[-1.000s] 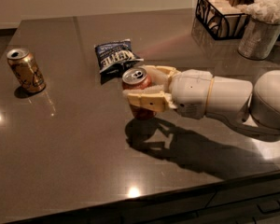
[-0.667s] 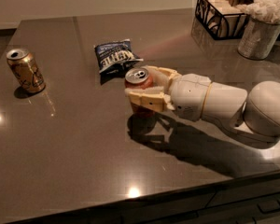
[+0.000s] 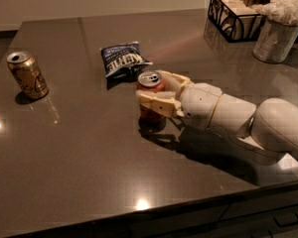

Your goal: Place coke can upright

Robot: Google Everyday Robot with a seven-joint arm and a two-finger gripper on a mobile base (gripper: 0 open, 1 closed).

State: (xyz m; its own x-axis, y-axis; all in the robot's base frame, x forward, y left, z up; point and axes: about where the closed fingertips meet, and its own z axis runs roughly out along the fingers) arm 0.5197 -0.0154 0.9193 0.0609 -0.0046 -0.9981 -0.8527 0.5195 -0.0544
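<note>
Gripper [image 3: 154, 89] opening around the coke can [image 3: 149, 79], one finger across its front and one behind. Can upright near the centre of the table [image 3: 89, 172]; contact with the surface cannot be confirmed. Blue chip bag [image 3: 123, 58] just behind it. Gold can [image 3: 27, 75] upright near the left edge — well apart.

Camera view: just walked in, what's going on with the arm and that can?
The robot's arm reaches in from the right, its gripper opening around the coke can near the middle of the dark table. The can is upright, opening on top, with its base at or just above the tabletop; I cannot tell which. It is being released. A blue chip bag lies just behind it, and a gold-brown can stands far left.
</note>
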